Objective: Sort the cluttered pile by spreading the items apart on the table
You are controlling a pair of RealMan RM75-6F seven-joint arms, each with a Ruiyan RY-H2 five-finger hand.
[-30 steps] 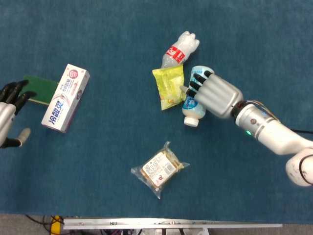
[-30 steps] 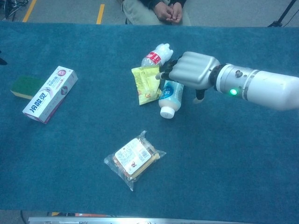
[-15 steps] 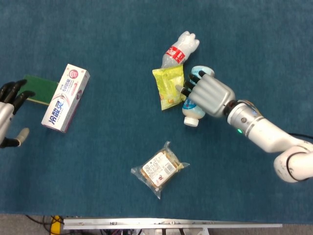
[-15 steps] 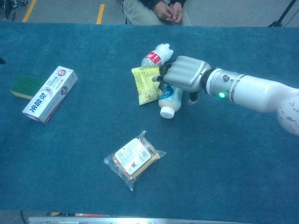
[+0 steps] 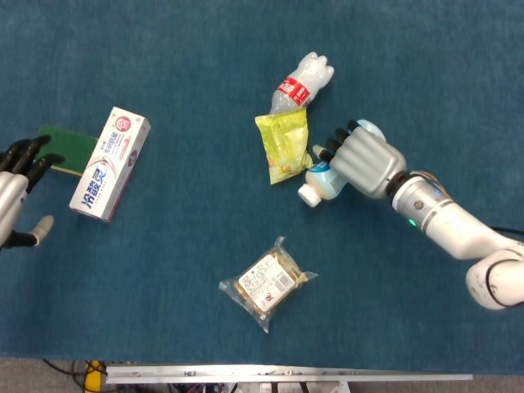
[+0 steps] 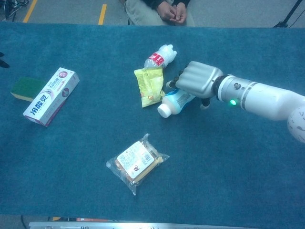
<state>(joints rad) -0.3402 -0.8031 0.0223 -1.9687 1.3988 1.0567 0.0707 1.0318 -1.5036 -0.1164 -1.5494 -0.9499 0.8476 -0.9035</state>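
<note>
My right hand (image 5: 364,161) (image 6: 198,79) lies over a small white bottle (image 5: 315,184) (image 6: 174,101) with a blue label and grips its body. The bottle lies tilted, cap toward the lower left. Just to its left is a yellow snack packet (image 5: 284,146) (image 6: 148,86), and a clear cola bottle (image 5: 301,83) (image 6: 159,56) lies at that packet's far end. A wrapped sandwich (image 5: 266,282) (image 6: 137,161) sits alone nearer the front. A toothpaste box (image 5: 109,164) (image 6: 50,96) rests partly on a green sponge (image 5: 70,147) (image 6: 24,88) at the left. My left hand (image 5: 20,192) hovers open at the left edge.
A seated person (image 6: 167,9) is behind the table's far edge. The table's metal front rail (image 5: 286,375) runs along the bottom. Bare blue cloth stretches to the right of my right arm and between the sandwich and the toothpaste box.
The right hand has come down, and the white bottle has swung round under it, its cap now pointing lower left. The left hand barely moved.
</note>
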